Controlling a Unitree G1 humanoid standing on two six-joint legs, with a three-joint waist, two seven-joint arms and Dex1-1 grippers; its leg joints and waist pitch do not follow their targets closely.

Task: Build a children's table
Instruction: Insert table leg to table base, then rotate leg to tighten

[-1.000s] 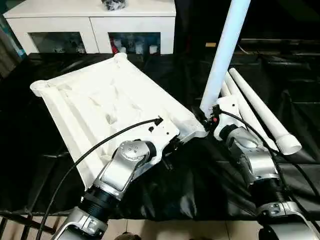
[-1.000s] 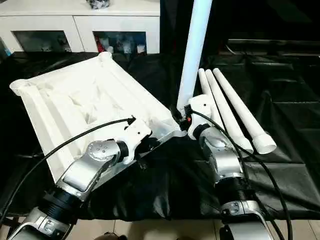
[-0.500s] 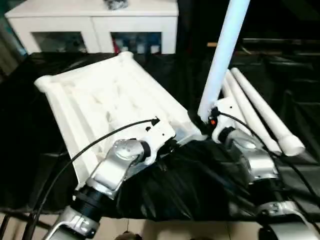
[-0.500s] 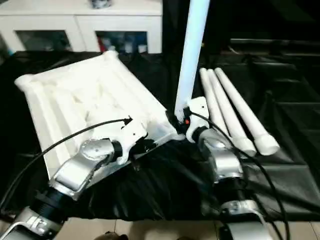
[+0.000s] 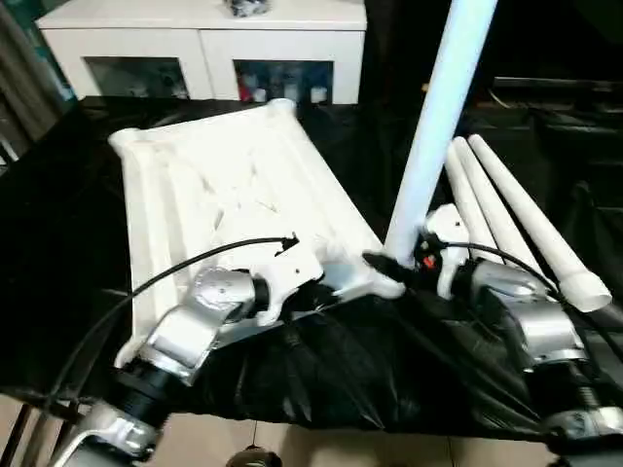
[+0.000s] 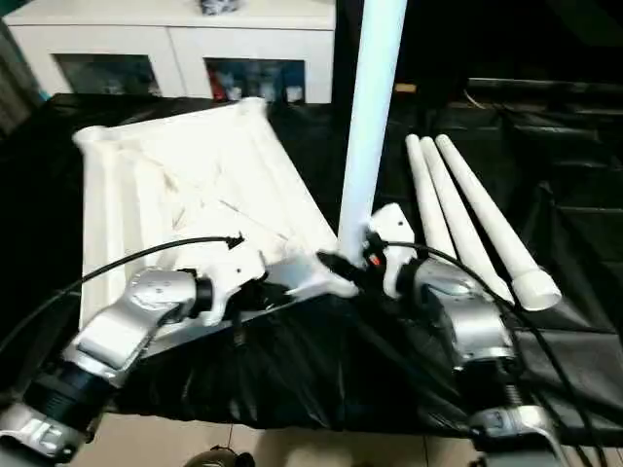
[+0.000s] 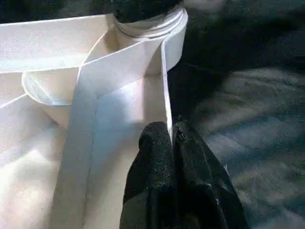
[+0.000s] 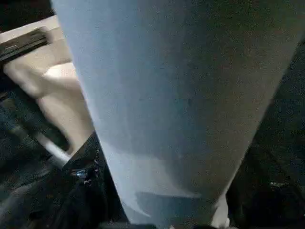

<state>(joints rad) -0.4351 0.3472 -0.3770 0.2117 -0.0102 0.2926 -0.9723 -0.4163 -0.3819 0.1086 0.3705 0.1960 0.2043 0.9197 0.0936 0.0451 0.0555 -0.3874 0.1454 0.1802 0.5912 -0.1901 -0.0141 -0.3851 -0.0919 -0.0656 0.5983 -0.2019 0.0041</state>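
Observation:
The children's table top (image 5: pixel 224 185) lies upside down on the black cloth, ribbed underside up. One white leg (image 5: pixel 438 126) stands upright in its near right corner socket. My left gripper (image 7: pixel 171 136) is shut on the thin rim of the top (image 7: pixel 164 95) near that corner, and it also shows beside the rim from above (image 5: pixel 326 290). My right gripper (image 5: pixel 394 265) sits at the base of the upright leg, which looms close in the right wrist view (image 8: pixel 167 95). Three loose legs (image 6: pixel 487 219) lie side by side to the right.
A white cabinet with glass doors (image 5: pixel 204 49) stands behind the work surface. The black cloth (image 5: pixel 341 370) is wrinkled at the near edge, with the floor just below it. Empty round sockets show at the top's far corners (image 5: pixel 127 141).
The camera has shifted. The table top has turned a little, its far end swinging right, and the cloth in front has bunched up. The leg stays upright in its socket.

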